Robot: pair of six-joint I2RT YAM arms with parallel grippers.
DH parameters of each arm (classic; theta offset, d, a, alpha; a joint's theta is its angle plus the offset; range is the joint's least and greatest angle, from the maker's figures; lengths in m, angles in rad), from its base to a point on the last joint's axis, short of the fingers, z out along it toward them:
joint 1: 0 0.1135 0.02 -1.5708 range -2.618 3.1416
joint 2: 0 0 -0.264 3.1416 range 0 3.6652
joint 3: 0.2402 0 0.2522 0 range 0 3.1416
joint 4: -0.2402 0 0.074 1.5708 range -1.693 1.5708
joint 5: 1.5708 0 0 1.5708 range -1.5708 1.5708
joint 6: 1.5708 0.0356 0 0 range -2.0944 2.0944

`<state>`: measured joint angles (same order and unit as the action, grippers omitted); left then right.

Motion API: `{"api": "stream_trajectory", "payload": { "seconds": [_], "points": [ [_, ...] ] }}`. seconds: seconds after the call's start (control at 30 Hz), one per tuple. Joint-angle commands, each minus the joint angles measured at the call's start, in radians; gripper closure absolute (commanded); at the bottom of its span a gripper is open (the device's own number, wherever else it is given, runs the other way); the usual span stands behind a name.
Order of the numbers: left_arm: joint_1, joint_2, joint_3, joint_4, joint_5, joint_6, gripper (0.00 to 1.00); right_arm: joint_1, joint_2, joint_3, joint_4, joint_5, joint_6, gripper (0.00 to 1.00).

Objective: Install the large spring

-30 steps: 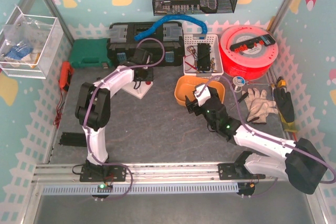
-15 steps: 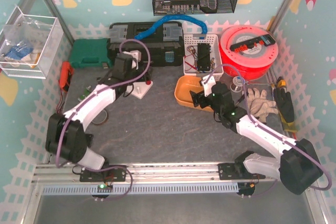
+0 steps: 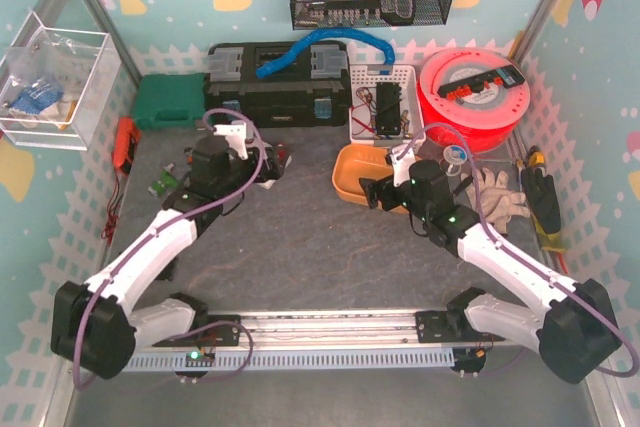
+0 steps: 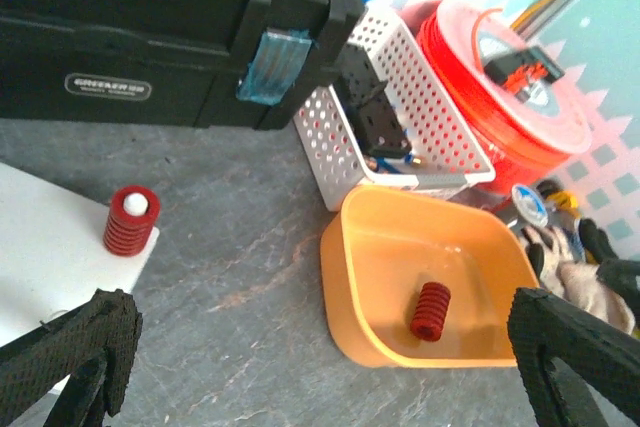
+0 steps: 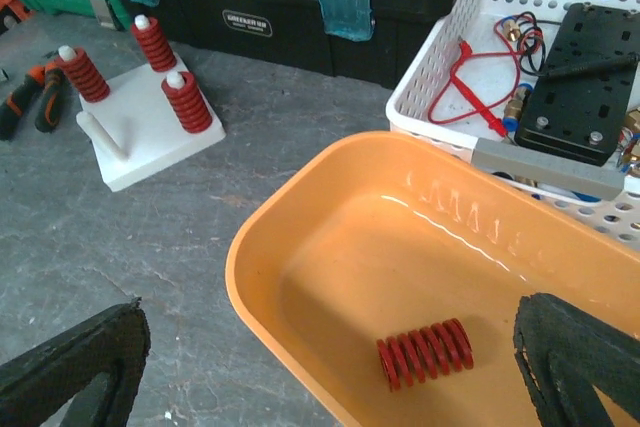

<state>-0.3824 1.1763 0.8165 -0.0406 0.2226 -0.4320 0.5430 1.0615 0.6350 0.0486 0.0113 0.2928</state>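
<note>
A red spring (image 5: 425,352) lies on its side in the orange bin (image 5: 260,247); it also shows in the left wrist view (image 4: 430,310). A white peg plate (image 5: 150,132) carries three red springs, and one peg (image 5: 103,134) is bare. My right gripper (image 5: 325,387) is open and empty, just above the bin's near rim, with the spring between and ahead of its fingers. In the top view it (image 3: 380,192) sits at the bin (image 3: 350,169). My left gripper (image 3: 260,169) is open and empty over the plate's edge (image 4: 50,267), facing the bin.
A black toolbox (image 3: 275,87) and a green case (image 3: 170,102) stand at the back. A white basket (image 3: 385,102) of electronics touches the bin's far side. A red filament spool (image 3: 475,87) and gloves (image 3: 495,197) are at the right. Pliers (image 5: 30,97) lie left of the plate.
My left gripper has risen above the plate. My right gripper has stayed at the bin.
</note>
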Motion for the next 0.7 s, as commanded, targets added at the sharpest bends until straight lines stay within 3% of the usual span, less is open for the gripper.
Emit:
{"api": "stream_trajectory", "payload": {
  "seconds": [0.0, 0.27, 0.47, 0.67],
  "points": [
    [0.011, -0.078, -0.051, 0.024, -0.033, -0.038, 0.01, -0.007, -0.021, 0.011, -0.084, -0.01, -0.07, 0.01],
    [-0.015, -0.122, -0.058, 0.033, 0.148, -0.139, 0.02, -0.092, 0.042, 0.089, -0.171, -0.114, -0.18, 0.02],
    [-0.118, -0.072, -0.076, 0.044, 0.107, -0.1, 0.03, -0.159, 0.173, 0.126, -0.132, -0.14, -0.132, 0.07],
    [-0.142, 0.043, -0.091, 0.196, 0.096, -0.107, 0.18, -0.169, 0.325, 0.219, -0.153, -0.122, -0.164, 0.15]
  ]
}}
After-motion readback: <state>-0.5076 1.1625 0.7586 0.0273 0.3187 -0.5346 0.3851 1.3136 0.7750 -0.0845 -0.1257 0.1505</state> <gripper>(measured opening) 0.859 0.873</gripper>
